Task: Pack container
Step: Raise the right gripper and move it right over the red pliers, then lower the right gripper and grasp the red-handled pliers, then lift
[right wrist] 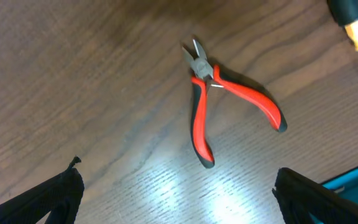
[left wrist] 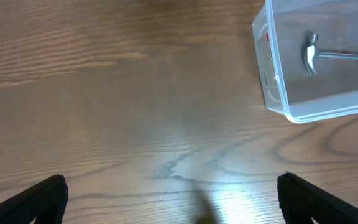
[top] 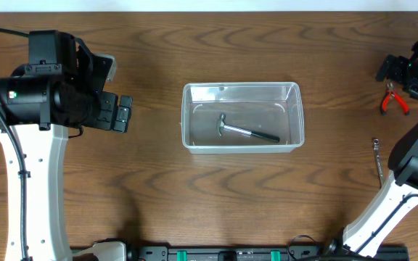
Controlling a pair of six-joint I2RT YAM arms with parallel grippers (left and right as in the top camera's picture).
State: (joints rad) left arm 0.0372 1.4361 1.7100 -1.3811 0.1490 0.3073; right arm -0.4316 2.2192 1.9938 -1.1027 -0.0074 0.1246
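While one hammer (top: 245, 131) already lies in the container (top: 242, 86) at table ctr, red pliers (right wrist: 202, 73) & a screwdriver (top: 378, 161) remain unpacked at R, w/ right gripper (right wrist: 178, 174) spread wide, empty, over the pliers; left gripper (left wrist: 173, 180) likewise released.

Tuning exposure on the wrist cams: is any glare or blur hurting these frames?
Overhead: light is even and the image is sharp; the clear container shows pale wall reflections, yet the hammer inside reads fine. Left wrist: white glare patch on the table at bottom centre, and the wood grain is slightly soft. Right wrist: similar glare on the wood low in the frame; the pliers are sharp.
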